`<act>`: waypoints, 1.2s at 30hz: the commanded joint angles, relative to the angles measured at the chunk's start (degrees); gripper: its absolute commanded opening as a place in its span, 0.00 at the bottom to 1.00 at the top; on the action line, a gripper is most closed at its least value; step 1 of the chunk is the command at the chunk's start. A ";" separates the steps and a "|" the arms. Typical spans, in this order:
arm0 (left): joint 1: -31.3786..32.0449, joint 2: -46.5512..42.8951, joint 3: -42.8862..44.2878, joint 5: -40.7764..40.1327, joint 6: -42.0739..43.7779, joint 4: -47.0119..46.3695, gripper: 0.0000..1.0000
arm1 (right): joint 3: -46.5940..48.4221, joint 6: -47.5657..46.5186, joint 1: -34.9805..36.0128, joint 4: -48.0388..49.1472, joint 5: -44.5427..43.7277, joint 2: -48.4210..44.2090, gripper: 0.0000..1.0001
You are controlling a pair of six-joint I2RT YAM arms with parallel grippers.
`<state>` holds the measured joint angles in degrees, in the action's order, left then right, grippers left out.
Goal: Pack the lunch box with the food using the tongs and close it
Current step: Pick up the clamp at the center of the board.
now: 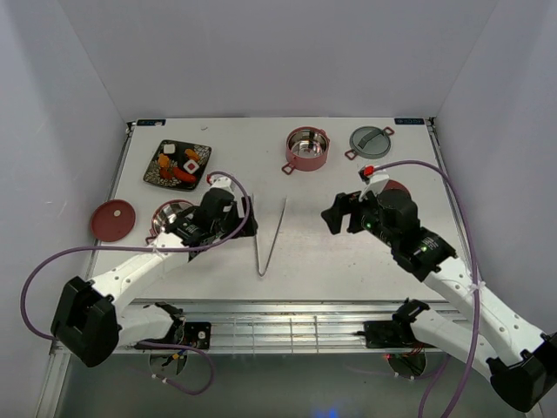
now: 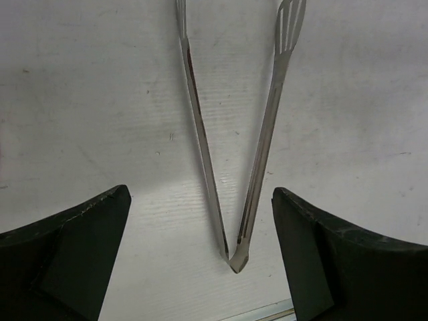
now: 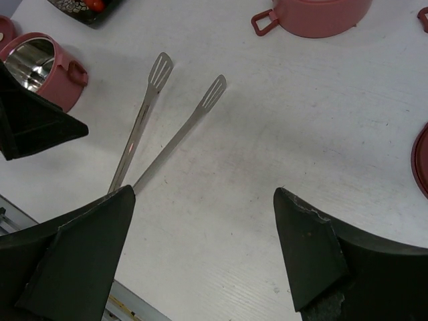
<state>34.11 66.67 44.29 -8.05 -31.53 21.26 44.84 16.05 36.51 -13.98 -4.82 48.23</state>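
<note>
The silver tongs (image 1: 269, 237) lie flat on the table in a narrow V, joint toward the near edge. My left gripper (image 1: 246, 228) hovers open just left of them; in its wrist view the tongs' joint (image 2: 234, 259) sits between the spread fingers (image 2: 80, 247), untouched. My right gripper (image 1: 333, 214) is open to the tongs' right, over bare table (image 3: 214, 221), with the tongs (image 3: 142, 127) at its left. One red lunch box bowl (image 1: 306, 148) stands at the back; another (image 1: 169, 214) is partly hidden by my left arm. The food (image 1: 181, 164) lies on a dark plate.
A dark patterned plate (image 1: 157, 174) sits at the back left. One red disc lid (image 1: 113, 219) lies at the left edge, another (image 1: 399, 186) peeks out behind my right arm. The grey metal lid (image 1: 370, 141) rests at the back right.
</note>
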 commanded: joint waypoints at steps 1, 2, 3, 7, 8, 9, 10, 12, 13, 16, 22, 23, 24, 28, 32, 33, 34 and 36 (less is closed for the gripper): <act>2.44 0.03 0.80 -3.29 -1.35 0.29 0.98 | -0.45 -0.41 0.31 1.41 0.69 -1.47 0.90; 3.15 0.30 0.88 -3.46 -1.17 -0.33 0.98 | -0.45 -0.50 0.31 1.32 0.69 -1.64 0.90; 4.03 1.26 1.06 -3.63 -1.08 -1.12 0.98 | -0.54 -0.58 0.31 1.41 0.69 -1.73 0.90; 9.73 5.56 2.55 -7.23 -2.39 -0.08 0.98 | -0.98 -0.59 0.31 1.58 0.78 -2.52 0.90; 10.97 6.53 3.25 -9.50 -3.62 0.53 0.98 | -1.07 -0.67 0.31 1.58 0.78 -2.61 0.90; 12.02 7.58 3.69 -10.83 -4.58 2.02 0.98 | -1.16 -0.67 0.31 1.50 0.86 -2.70 0.90; 14.30 9.86 4.30 -11.80 -5.64 2.99 0.98 | -1.16 -0.76 0.31 1.32 0.78 -3.05 0.90; 16.07 12.24 6.33 -14.17 -7.66 5.36 0.98 | -1.42 -0.76 0.31 1.23 0.78 -3.31 0.90; 17.38 14.51 6.85 -14.97 -8.19 5.90 0.98 | -1.60 -0.85 0.31 1.15 0.69 -3.66 0.90; 18.27 16.82 8.09 -16.47 -9.51 6.52 0.98 | -1.77 -0.94 0.31 1.06 0.60 -4.37 0.90; 19.33 20.33 8.71 -17.52 -9.60 4.67 0.98 | -2.12 -1.02 0.31 0.79 -0.01 -5.07 0.90; 19.33 20.51 8.44 -17.70 -9.78 4.24 0.98 | -2.12 -1.02 0.31 0.79 0.07 -5.07 0.90; 19.33 20.95 8.18 -17.96 -9.69 3.01 0.98 | -2.12 -1.02 0.31 0.79 -0.01 -5.07 0.90; 19.33 23.05 7.74 -18.58 -7.86 0.02 0.95 | -2.12 -1.02 0.31 0.97 -0.28 -5.25 0.90; 19.33 27.10 9.58 -19.27 -7.58 -0.43 0.92 | -2.12 -1.11 0.31 0.88 -0.72 -5.42 0.90; 19.33 27.71 9.76 -19.71 -7.93 -0.51 0.92 | -2.12 -1.11 0.31 0.79 -0.80 -5.34 0.90; 19.33 28.68 10.02 -20.24 -8.20 -0.43 0.91 | -2.12 -1.20 0.31 0.79 -0.98 -5.34 0.90; 19.33 29.74 10.46 -20.51 -8.46 -0.78 0.91 | -2.12 -1.20 0.31 0.71 -0.98 -5.42 0.90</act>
<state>53.10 96.25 52.56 -26.15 -39.62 21.82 43.13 15.86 36.51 -14.06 -4.80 43.81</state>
